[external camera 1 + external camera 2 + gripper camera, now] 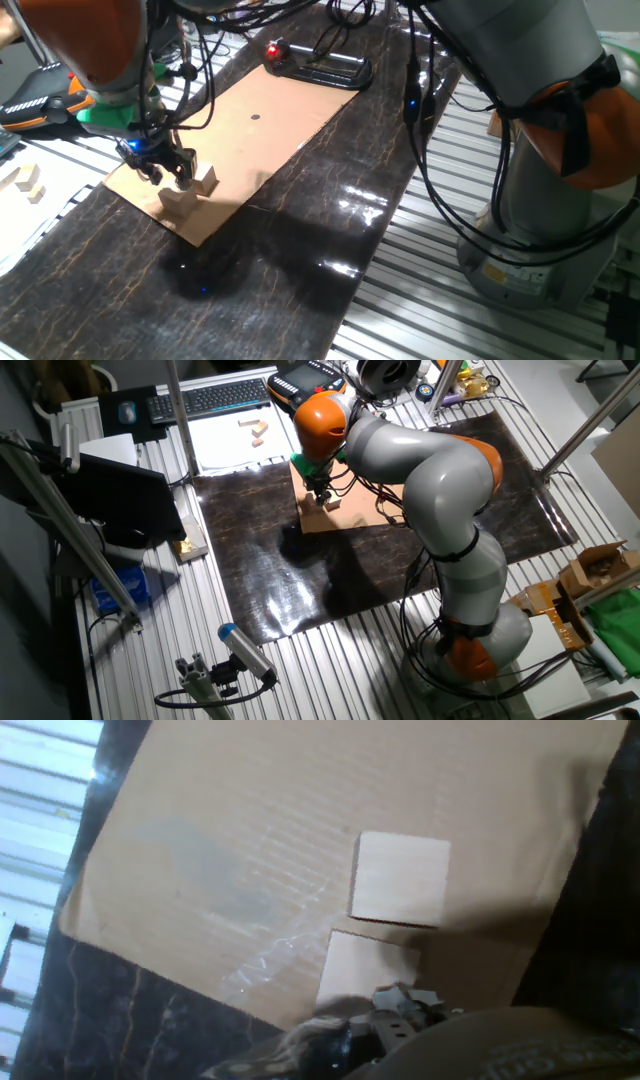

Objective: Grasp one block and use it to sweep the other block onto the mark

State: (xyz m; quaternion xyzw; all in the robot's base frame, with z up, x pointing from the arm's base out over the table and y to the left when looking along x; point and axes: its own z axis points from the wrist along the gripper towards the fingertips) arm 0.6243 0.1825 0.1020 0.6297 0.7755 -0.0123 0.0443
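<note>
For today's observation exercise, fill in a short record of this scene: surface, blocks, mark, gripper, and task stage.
surface: cardboard sheet lying on a dark mat
blocks: two wooden blocks, near block and far block, side by side near one corner of the sheet
mark: small black dot on the sheet, well away from the blocks
gripper: gripper low over the blocks; whether it is shut on one cannot be told
task stage: neither block is on the mark yet
</note>
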